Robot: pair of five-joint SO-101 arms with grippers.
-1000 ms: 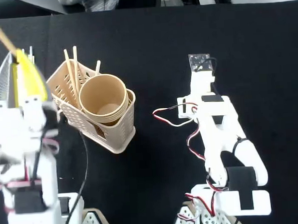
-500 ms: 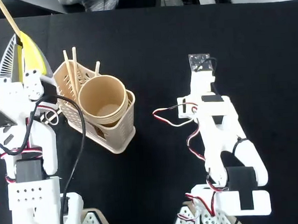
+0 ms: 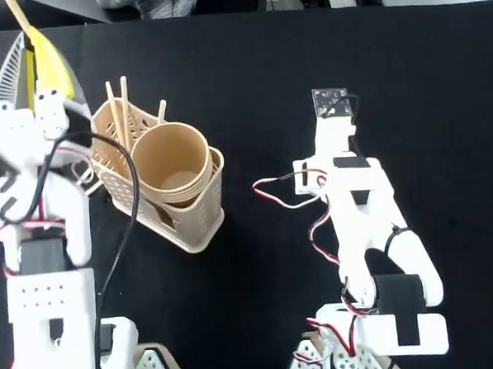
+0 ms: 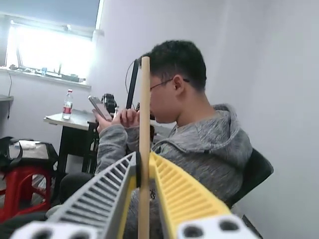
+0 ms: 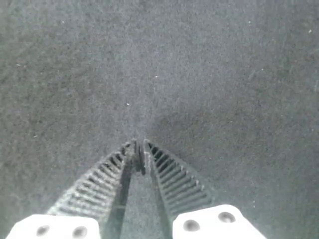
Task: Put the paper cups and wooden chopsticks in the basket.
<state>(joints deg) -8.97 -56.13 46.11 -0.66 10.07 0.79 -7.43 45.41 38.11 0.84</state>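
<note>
A cream slotted basket (image 3: pixel 195 223) lies tilted left of the table's middle. Nested paper cups (image 3: pixel 171 164) and a few wooden chopsticks (image 3: pixel 116 121) stand in it. My left gripper (image 3: pixel 31 49), raised at the far left and left of the basket, is shut on one more wooden chopstick (image 3: pixel 19 19); the stick (image 4: pixel 144 149) runs between the grey and yellow fingers in the left wrist view. My right gripper (image 5: pixel 138 152) is shut on nothing, just above the black cloth. The right arm (image 3: pixel 355 204) rests folded on the right.
A black cloth (image 3: pixel 266 76) covers the table. Red and white wires (image 3: pixel 290 190) loop out beside the right arm. A black cable (image 3: pixel 136 248) runs down past the basket. Behind the table a person sits in a chair.
My left arm has shifted towards the table's far edge, carrying the chopstick with it. The right arm, the basket and its contents have stayed put.
</note>
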